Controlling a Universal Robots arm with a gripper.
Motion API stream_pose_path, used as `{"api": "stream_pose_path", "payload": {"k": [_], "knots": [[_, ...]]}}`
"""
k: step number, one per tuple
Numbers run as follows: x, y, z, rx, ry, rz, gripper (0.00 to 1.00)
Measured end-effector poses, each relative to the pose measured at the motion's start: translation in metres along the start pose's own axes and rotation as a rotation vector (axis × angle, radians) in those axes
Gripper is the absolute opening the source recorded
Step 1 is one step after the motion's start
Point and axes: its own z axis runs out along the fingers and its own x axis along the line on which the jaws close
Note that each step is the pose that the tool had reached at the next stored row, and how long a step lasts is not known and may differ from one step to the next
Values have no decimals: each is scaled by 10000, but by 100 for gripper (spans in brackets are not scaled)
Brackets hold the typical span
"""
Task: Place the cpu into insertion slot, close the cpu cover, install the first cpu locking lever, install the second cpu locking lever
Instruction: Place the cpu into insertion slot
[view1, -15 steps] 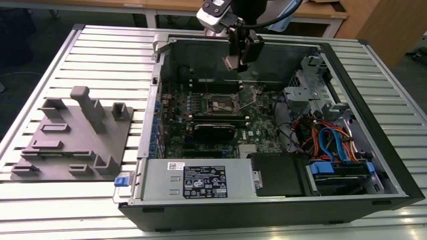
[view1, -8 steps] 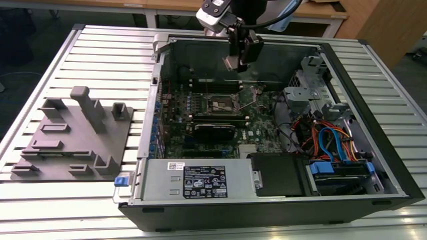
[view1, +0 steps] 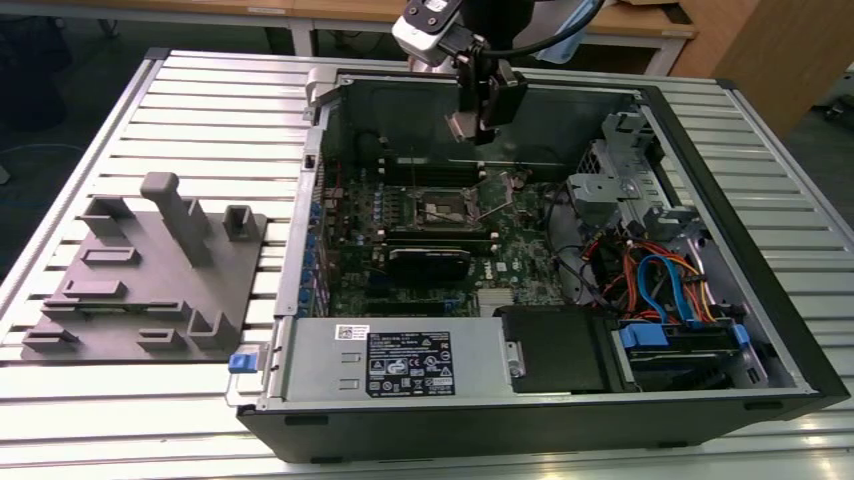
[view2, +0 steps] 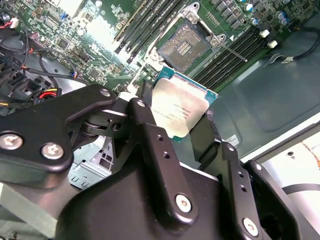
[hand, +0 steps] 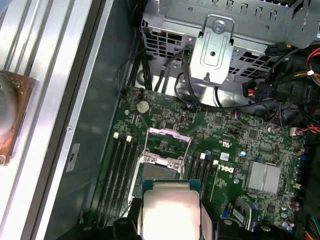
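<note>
**Power supply (view1: 387, 362) up front, cpu (view2: 180, 107) held aloft at the back**

Nearest you in the exterior view, the silver power supply runs along the 6 o'clock edge of the open computer case (view1: 534, 425). A tangle of blue and orange cables (view1: 663, 282) sits at about 4 o'clock. Out at 9 o'clock, apart from the case, a grey fixture block (view1: 147, 290) lies on the slatted bench (view1: 200, 90).

Move inward and you reach the green motherboard (view1: 400, 250). The insertion slot (view1: 447, 208) sits near its middle with its dark centre exposed. In the first wrist view, the cpu cover (hand: 167, 142) stands tilted up off the slot.

Farther back, toward 12 o'clock, your gripper (view1: 474, 130) hangs above the board. Both wrist views show its black fingers (view2: 150, 145) clamped on opposite edges of the cpu, with the dull silver top facing the cameras. The chip is in the air above the slot, clear of it and not yet seated.
</note>
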Motion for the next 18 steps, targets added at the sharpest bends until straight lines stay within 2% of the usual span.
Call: {"api": "stream_pose_path", "payload": {"k": [5,14,18], "knots": [[0,0,2,-4,-12,161,54],[0,-1,9,-26,-100,1216,54],[0,-1,9,-30,-113,1381,54]]}}
